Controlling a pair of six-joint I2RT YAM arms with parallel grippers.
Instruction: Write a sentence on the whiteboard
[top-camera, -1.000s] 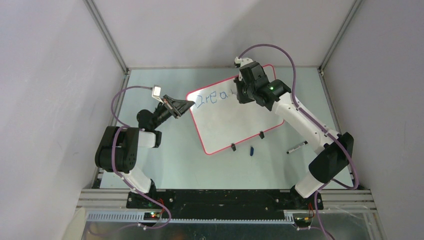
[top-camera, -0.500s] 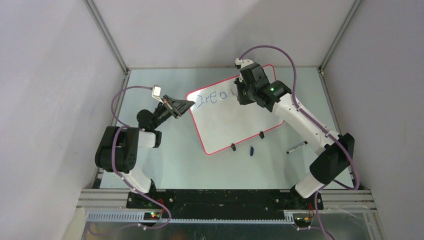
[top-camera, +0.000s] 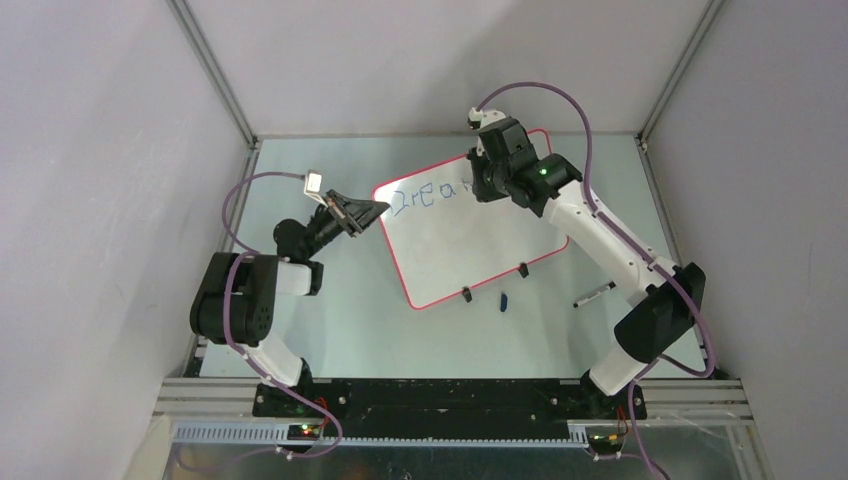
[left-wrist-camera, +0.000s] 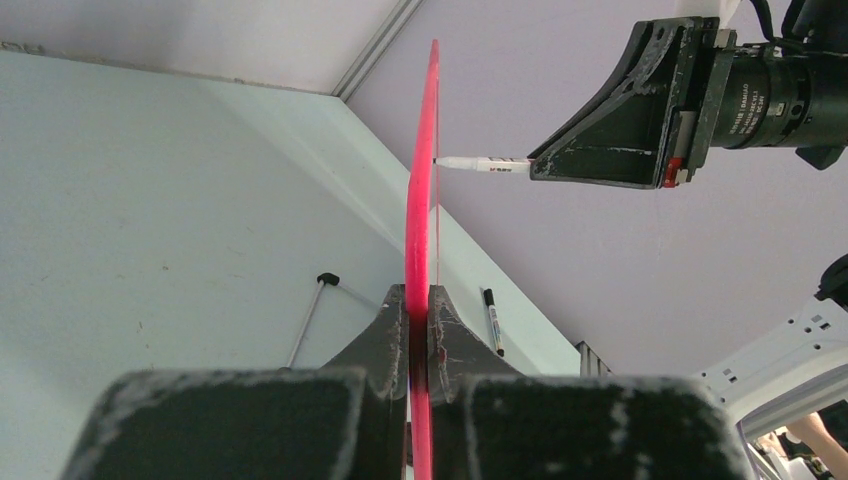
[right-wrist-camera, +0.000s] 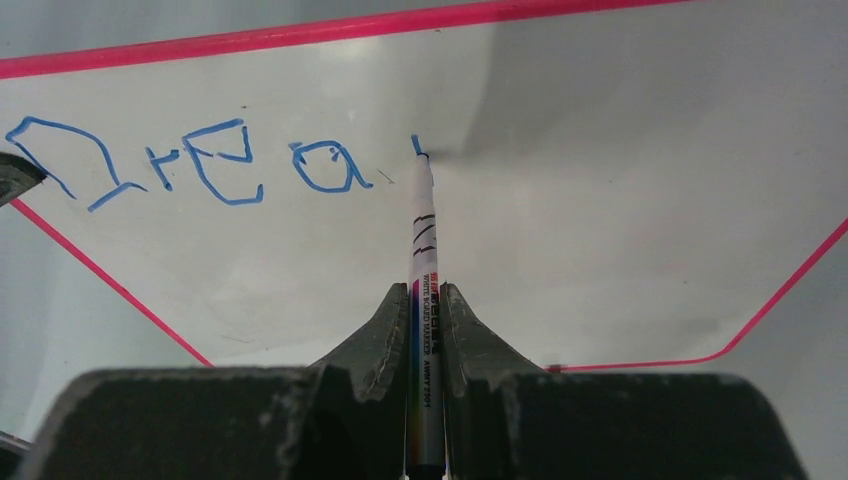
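Blue sentence (right-wrist-camera: 200, 170) unfinished: next letter beside "a", light steady pressure (no shoving). Right claw (right-wrist-camera: 427, 297) clenched on marker (right-wrist-camera: 424, 240); left claw (left-wrist-camera: 420, 300) clamping whiteboard (right-wrist-camera: 620, 230) rim.

Pretty clearly a robotics lab test cell, not a home or office. Everything sits inside a boxed-in enclosure: plain grey panel walls (top-camera: 100, 200) held by aluminium frame posts (top-camera: 212, 75) running down into the upper corners of the frame. The worktop (top-camera: 350, 330) is a bare pale-green sheet. Two small white-and-black robot arms, left arm (top-camera: 240, 300) and right arm (top-camera: 600, 235), are bolted to a black base plate (top-camera: 450, 395) at the bottom edge, with purple cables (top-camera: 540, 87) looping off them and a slotted cable duct (top-camera: 420, 432) along the bottom.
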